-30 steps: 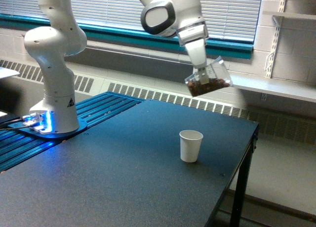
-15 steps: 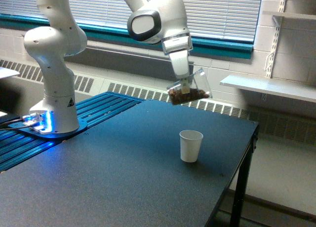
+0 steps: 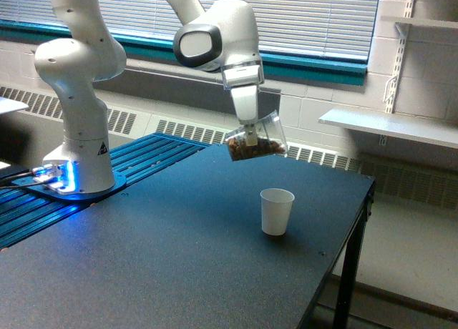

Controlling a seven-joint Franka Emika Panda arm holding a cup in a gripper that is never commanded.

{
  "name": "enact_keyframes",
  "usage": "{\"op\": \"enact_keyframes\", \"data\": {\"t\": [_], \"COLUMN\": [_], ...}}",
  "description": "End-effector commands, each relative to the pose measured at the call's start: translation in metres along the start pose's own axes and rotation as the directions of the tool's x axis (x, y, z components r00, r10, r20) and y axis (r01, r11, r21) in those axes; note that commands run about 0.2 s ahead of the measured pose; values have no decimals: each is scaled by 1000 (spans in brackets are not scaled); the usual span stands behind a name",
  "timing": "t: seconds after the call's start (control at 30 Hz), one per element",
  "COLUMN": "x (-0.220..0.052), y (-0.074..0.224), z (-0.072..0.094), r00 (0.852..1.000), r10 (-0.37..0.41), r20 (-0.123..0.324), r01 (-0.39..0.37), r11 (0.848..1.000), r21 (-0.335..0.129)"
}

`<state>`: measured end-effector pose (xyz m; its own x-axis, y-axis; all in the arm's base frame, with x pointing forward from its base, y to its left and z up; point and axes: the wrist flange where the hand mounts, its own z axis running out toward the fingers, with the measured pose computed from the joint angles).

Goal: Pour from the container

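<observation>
Clear container (image 3: 256, 138) up in the air, tilted, brown granular bits gathered along its lower side, well above the tabletop (image 3: 179, 257). Gripped at its upper edge by the pincer (image 3: 250, 131), fingers clenched on the container's wall, arm's white wrist slanting down from above. Hangs above and toward the exterior view's left of a white paper cup (image 3: 276, 211), clearly apart from it, nothing seen falling between them. Cup upright on the dark tabletop, near the edge on the exterior view's right, mouth open upward. Arm's white base (image 3: 77, 107) planted on a blue ribbed platform (image 3: 43, 207) at the exterior view's left, blue light glowing at its foot. Behind, a window with closed blinds (image 3: 315, 14) over a teal sill, a vented heater strip (image 3: 215, 137) along the wall, and a white shelf (image 3: 390, 125) at the exterior view's right.
</observation>
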<state>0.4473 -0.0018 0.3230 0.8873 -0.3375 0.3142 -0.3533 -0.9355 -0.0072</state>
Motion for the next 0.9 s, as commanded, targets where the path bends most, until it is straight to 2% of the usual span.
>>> {"op": "enact_keyframes", "data": {"t": [0.03, 0.9], "x": [-11, -30], "y": [-1, -16], "z": [5, 44], "r00": [1000, 995], "r10": [2, -43], "r20": [10, 86], "r01": [-2, 52], "r11": [1000, 993], "r21": [-13, -108]}}
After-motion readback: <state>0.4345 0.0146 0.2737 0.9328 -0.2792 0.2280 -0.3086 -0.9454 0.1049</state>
